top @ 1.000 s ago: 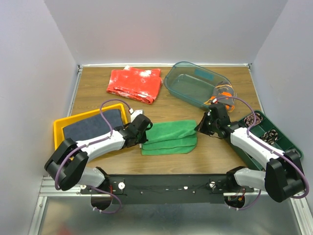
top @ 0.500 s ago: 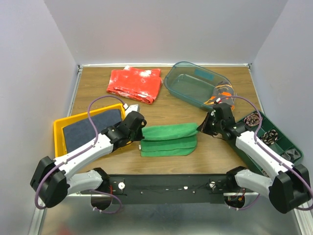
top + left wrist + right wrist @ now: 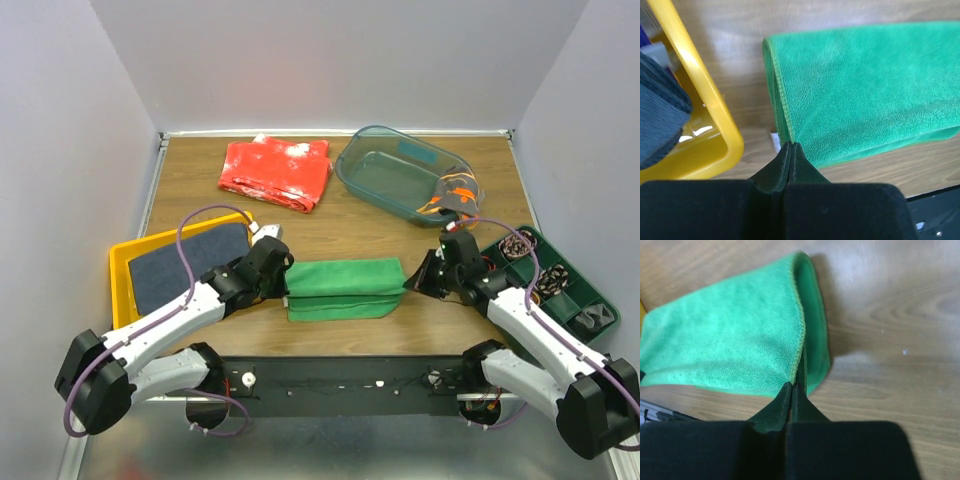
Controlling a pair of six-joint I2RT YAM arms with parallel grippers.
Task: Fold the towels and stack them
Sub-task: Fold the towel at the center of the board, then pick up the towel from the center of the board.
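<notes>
A bright green towel (image 3: 345, 288), folded into a long strip, lies on the wood table in front of the arms. My left gripper (image 3: 286, 285) is shut on the stitched hem at its left end (image 3: 790, 145). My right gripper (image 3: 410, 283) is shut on the hem at its right end (image 3: 792, 385), where the fold shows two layers. The green towel fills part of the left wrist view (image 3: 865, 95) and the right wrist view (image 3: 730, 340). A dark navy towel (image 3: 185, 262) lies flat in the yellow tray (image 3: 122, 290). A dark grey towel with orange markings (image 3: 452, 195) hangs at the clear bin's right end.
A red white-speckled cloth (image 3: 277, 172) lies at the back. A clear bin (image 3: 395, 175) stands at the back right. A green tray (image 3: 575, 300) with small items sits by the right wall. The yellow tray's rim (image 3: 700, 100) is close to my left gripper.
The left gripper closed on the towel's left end. The right gripper moved toward the near edge, and the green towel is still a folded strip.
</notes>
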